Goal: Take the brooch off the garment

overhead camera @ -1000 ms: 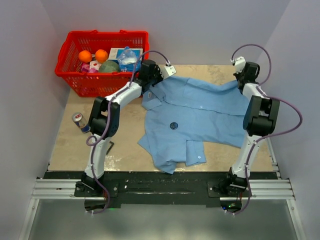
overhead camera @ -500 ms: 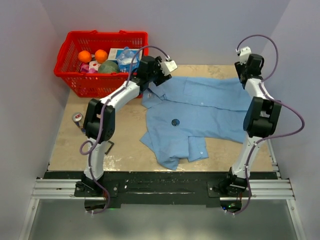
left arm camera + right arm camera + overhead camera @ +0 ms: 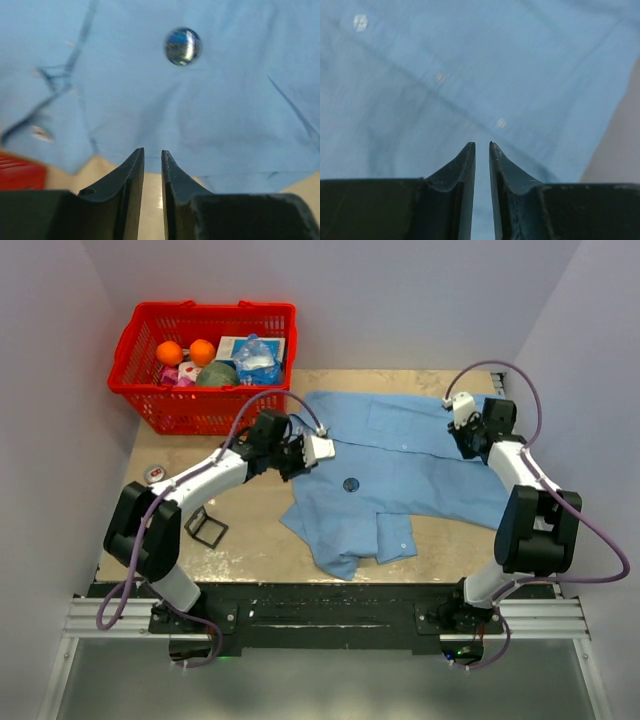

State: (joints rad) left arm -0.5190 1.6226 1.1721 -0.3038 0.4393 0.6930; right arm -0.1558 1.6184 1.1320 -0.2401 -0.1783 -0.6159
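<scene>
The garment [image 3: 420, 470], a light blue button-up shirt, lies spread flat across the table. The brooch [image 3: 350, 483], a small dark round disc, sits on its left-middle part. My left gripper [image 3: 312, 455] hovers at the shirt's left edge, a short way left of and beyond the brooch. In the left wrist view the brooch [image 3: 183, 46] lies ahead of the gripper [image 3: 152, 151], whose jaws stand slightly apart with nothing between them. My right gripper [image 3: 462, 435] hangs over the shirt's upper right. Its wrist view shows the gripper [image 3: 482, 145] narrowly open and empty above the cloth [image 3: 420, 90].
A red basket [image 3: 140, 340] with oranges and packets stands at the back left. A can [image 3: 155, 474] and a black square frame [image 3: 207, 528] lie on the table left of the shirt. Bare tabletop [image 3: 250, 530] shows between them and the shirt.
Both grippers let go of the shirt's far corners and moved nearer over it. The shirt settled flat. The left arm swung down, uncovering the black frame.
</scene>
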